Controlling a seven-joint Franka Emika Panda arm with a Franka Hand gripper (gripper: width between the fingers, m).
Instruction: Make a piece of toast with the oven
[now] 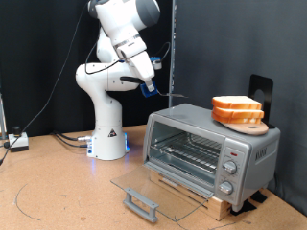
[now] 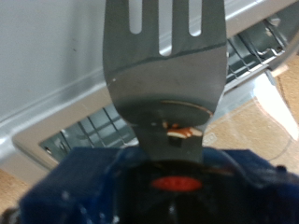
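— Where's the gripper [image 1: 151, 87]?
— Raised left of the oven [image 1: 211, 149], its jaws clamped on a metal spatula [image 2: 166, 65].
— The oven door [image 1: 158, 193]?
— Open, lying flat.
— And the piece of toast [image 1: 236, 103]?
— Stacked on the wooden plate [image 1: 244, 124] atop the oven, right side.

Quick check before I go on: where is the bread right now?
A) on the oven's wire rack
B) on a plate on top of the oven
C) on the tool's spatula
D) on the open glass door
B: the exterior view shows the bread slices stacked on a wooden plate on top of the oven, whose wire rack is bare.
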